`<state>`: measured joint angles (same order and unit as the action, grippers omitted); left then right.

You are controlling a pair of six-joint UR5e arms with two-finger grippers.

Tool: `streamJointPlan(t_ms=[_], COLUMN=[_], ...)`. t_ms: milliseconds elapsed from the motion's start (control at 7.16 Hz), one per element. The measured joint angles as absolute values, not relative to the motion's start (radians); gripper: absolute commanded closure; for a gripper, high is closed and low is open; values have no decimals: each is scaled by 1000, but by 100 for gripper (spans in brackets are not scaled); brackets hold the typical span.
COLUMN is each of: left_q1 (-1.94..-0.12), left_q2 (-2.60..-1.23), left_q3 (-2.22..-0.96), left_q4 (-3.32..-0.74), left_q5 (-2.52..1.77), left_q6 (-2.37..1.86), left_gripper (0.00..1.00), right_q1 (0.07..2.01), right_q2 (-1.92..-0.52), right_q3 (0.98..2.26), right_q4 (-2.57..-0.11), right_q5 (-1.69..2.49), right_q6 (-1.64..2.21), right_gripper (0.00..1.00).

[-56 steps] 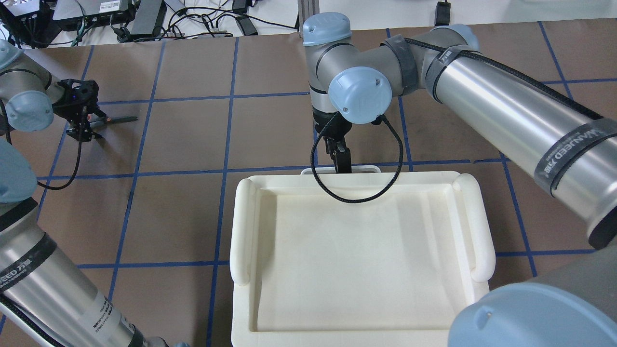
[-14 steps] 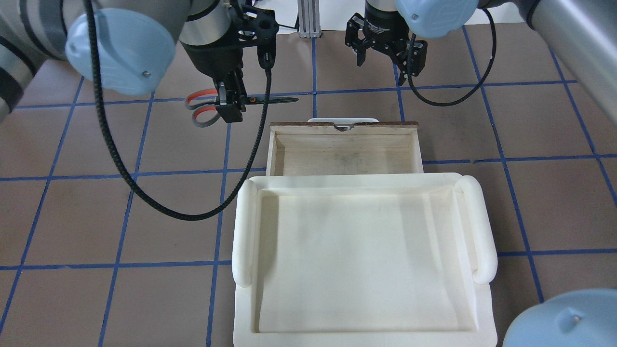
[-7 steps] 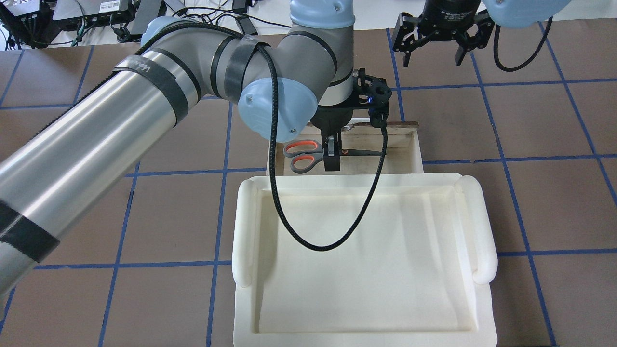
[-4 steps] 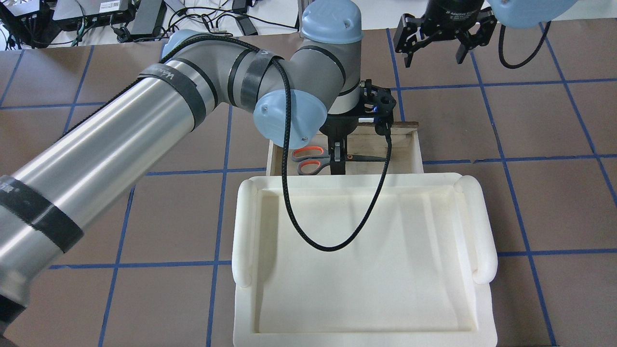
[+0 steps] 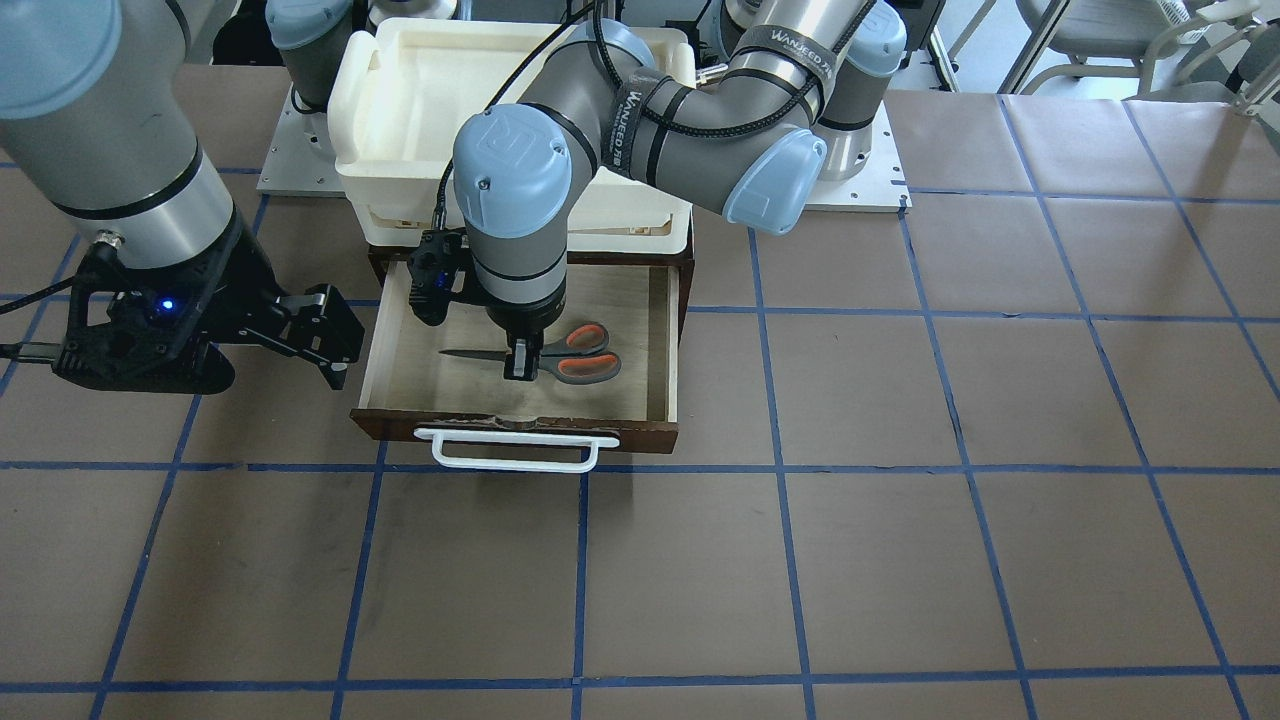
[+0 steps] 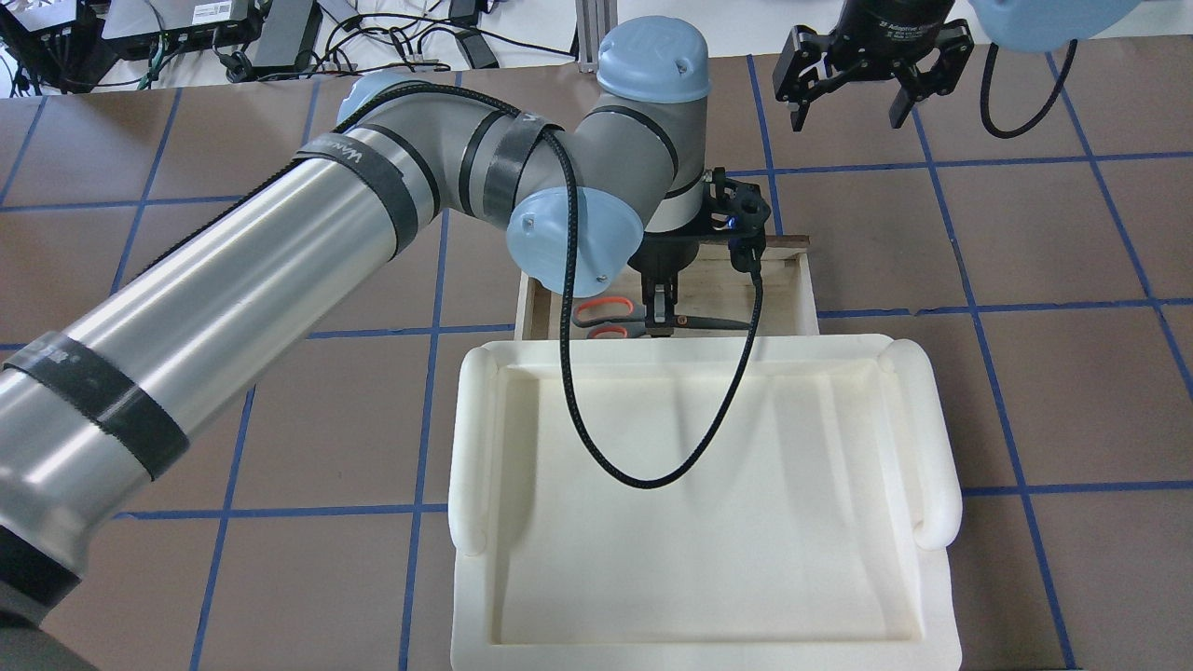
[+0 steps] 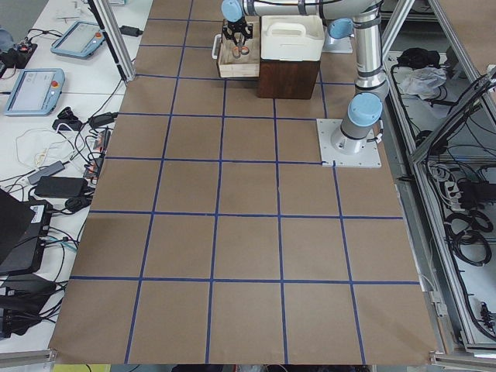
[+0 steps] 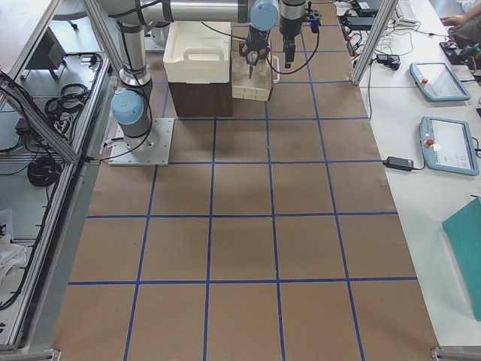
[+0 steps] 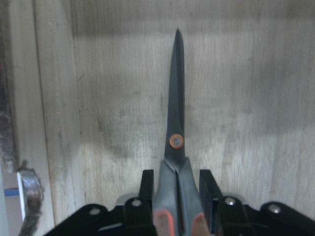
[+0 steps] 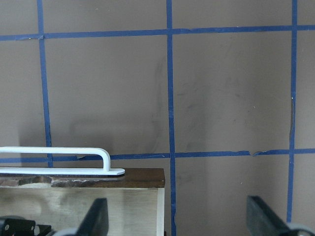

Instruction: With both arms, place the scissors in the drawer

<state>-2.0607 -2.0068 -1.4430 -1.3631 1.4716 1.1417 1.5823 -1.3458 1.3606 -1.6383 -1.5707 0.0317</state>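
Placing is nearly done: the left tool (image 5: 519, 366) is opening around the scissors (image 5: 556, 362) just behind the pivot, leaving them flat inside the open drawer (image 5: 672, 340), low over its floor, though whether they touch it is hard to tell. Next it should finish letting go and lift straight out, leaving the right tool (image 6: 850, 114), spread wide and empty over the counter (image 6: 1025, 242), to push the drawer shut. Two seconds ago the scissors were already inside the drawer.
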Motion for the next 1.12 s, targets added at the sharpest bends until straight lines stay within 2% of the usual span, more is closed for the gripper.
streamJointPlan(t_ms=[699,1118], left_q1=[-2063,-1962], left_q2=[-1940,-1825], left_q3=[-1434,-1425], left_q4=[-1362,-1318], left_q5=[1485,1507], left_q6=[1089,793], left_gripper=[0,0], right_q1=[1585,1593], right_q2=[-1361,-1375], right_q3=[1382,1387], right_q4=[-1638,-1638], right_q5=[-1569,-1569], right_q6=[38,47], right_gripper=[0,0])
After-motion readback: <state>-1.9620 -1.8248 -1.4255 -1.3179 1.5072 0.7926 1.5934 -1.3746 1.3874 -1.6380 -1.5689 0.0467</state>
